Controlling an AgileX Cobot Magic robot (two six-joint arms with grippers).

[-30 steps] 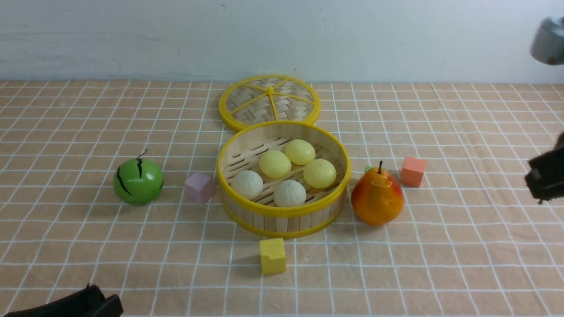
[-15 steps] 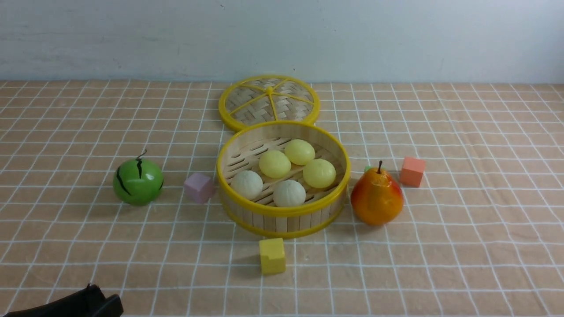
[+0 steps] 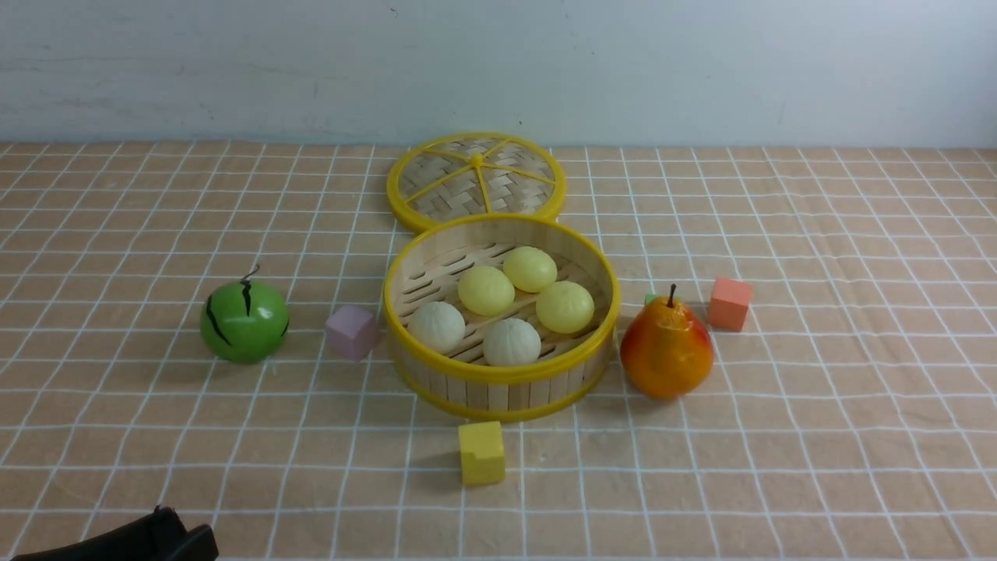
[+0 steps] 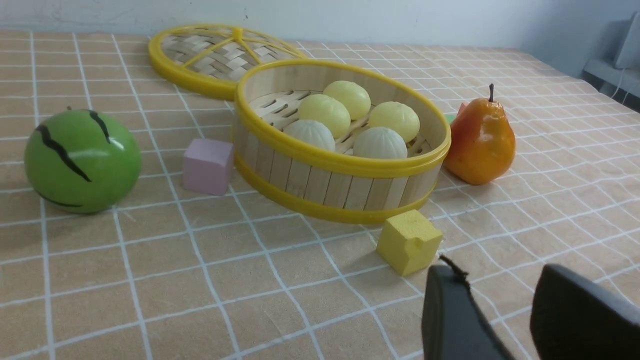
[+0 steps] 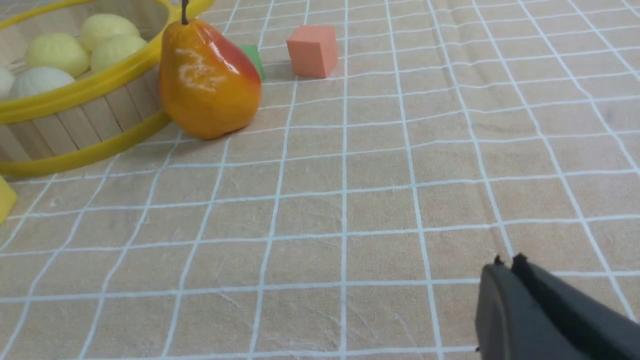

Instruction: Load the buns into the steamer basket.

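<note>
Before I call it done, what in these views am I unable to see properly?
- Green block: front view, almost wholly hidden behind the pear.
- Right tool: outside the front view; right wrist view shows only its tips, the rest cut off by the frame corner.
- Left tool: only a dark sliver at the front view's bottom edge; left wrist view cuts it off too.
- Lid: near rim hidden behind the basket wall.

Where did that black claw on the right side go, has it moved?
Yes. A second ago it showed at the front view's right edge, level with the pear; now it has left that view, withdrawn from the pear and showing only in the right wrist view.
</note>
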